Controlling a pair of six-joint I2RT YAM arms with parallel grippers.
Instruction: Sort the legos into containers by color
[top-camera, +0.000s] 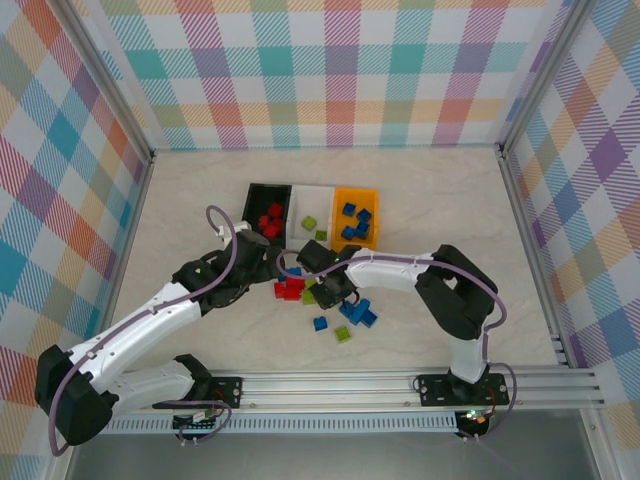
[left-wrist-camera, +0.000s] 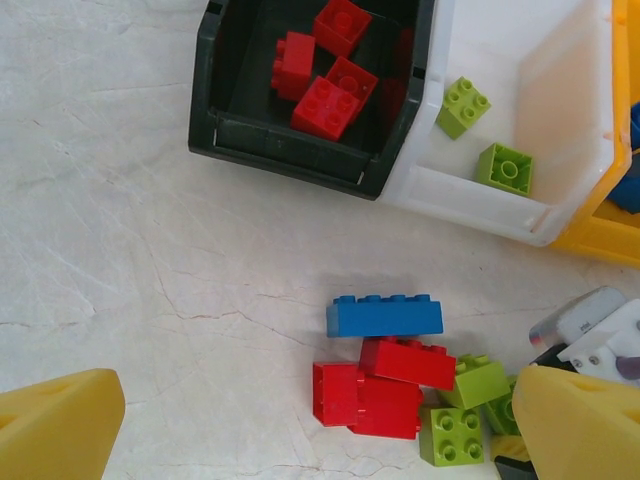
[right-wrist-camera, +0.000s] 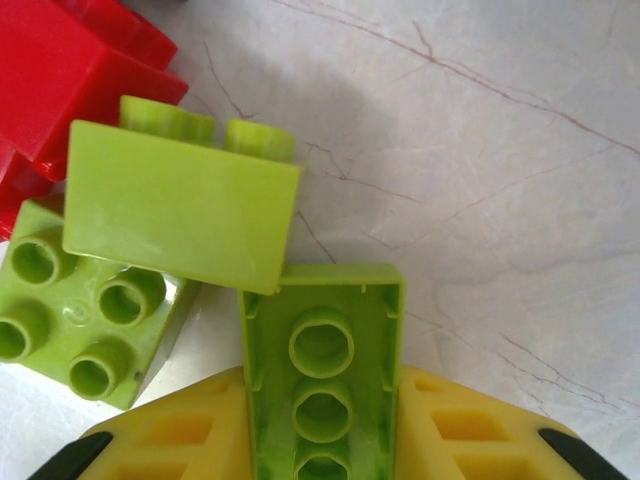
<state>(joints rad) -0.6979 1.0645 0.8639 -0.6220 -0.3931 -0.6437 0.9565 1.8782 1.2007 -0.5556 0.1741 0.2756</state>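
Right gripper (top-camera: 335, 290) was clamped tight on a lime green brick (right-wrist-camera: 322, 370), hollow underside facing its camera, just beside two more lime bricks (right-wrist-camera: 150, 250) in the loose pile (left-wrist-camera: 395, 385) on the table (left-wrist-camera: 150, 280). Left gripper (left-wrist-camera: 318, 430) hung wide open over that pile, grabbing nothing. Reds sat in the black bin (left-wrist-camera: 290, 155), limes in the white bin (left-wrist-camera: 470, 195), blues in the orange-yellow bin (top-camera: 356, 193).

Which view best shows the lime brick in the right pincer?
Right wrist. The lime brick shows its hollow underside between the right pincer's yellow fingers. Top external: the pincer's body mostly hides it. Left wrist: green bricks lie beside that pincer, but I can't tell which is held.
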